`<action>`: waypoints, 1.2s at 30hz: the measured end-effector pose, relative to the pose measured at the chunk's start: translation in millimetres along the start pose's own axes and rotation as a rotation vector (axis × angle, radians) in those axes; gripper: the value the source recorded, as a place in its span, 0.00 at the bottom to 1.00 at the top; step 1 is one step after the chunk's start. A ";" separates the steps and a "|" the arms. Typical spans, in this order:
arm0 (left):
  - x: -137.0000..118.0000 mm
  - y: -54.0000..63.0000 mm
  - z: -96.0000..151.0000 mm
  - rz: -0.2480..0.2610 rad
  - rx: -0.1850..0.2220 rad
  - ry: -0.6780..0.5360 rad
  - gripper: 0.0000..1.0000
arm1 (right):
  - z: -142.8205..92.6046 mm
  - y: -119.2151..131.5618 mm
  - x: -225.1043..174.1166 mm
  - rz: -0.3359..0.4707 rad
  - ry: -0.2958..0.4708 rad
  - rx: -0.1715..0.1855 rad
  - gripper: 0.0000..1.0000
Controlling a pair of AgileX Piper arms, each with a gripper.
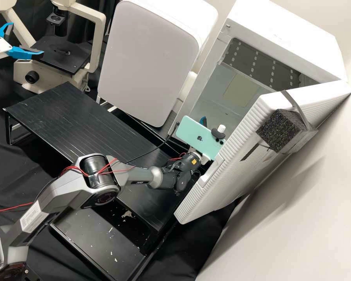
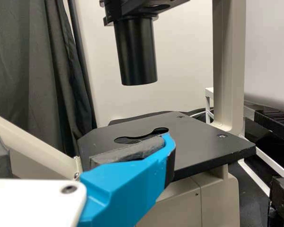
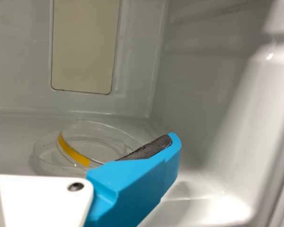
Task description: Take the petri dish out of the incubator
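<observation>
Your right gripper (image 1: 203, 121), right of centre in the high view, stands at the open white incubator (image 1: 284, 39), its fingers parted. The right wrist view puts your clear petri dish (image 3: 97, 144) inside, on the smooth pale floor between those fingers; whether they touch it, you cannot tell. Round, thin-walled and glossy, the dish has no long axis; its upper part sits tilted, a yellow strip (image 3: 72, 150) curving along the rim. At the high view's upper left, your left gripper (image 1: 27, 39) hangs with fingers spread beside the microscope's flat, black stage (image 1: 62, 58).
</observation>
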 end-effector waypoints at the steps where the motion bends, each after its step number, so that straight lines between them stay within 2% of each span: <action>1: 0.0 0.0 0.0 0.000 0.000 0.000 1.00 | 1.1 -0.4 1.3 -0.002 -0.001 -0.001 1.00; 5: 0.0 0.0 0.0 0.000 0.000 0.000 1.00 | 9.0 -6.9 5.5 -0.028 -0.028 0.012 1.00; 7: 0.0 0.0 0.0 0.000 0.000 0.000 1.00 | 10.7 -7.7 6.7 -0.028 -0.031 0.033 1.00; 10: 0.0 0.0 0.0 0.000 0.000 0.000 1.00 | 10.6 -6.5 8.7 -0.024 -0.026 0.044 1.00; 17: 0.0 0.0 0.0 0.000 0.000 0.000 1.00 | 9.3 -6.9 9.6 -0.043 -0.018 0.017 1.00; 18: 0.0 0.0 0.0 0.000 0.000 0.000 1.00 | 8.9 -6.4 9.9 -0.042 -0.016 0.015 0.00; 36: 0.0 0.0 0.0 0.000 0.000 0.000 1.00 | 8.2 -5.8 10.3 -0.044 -0.013 0.010 0.00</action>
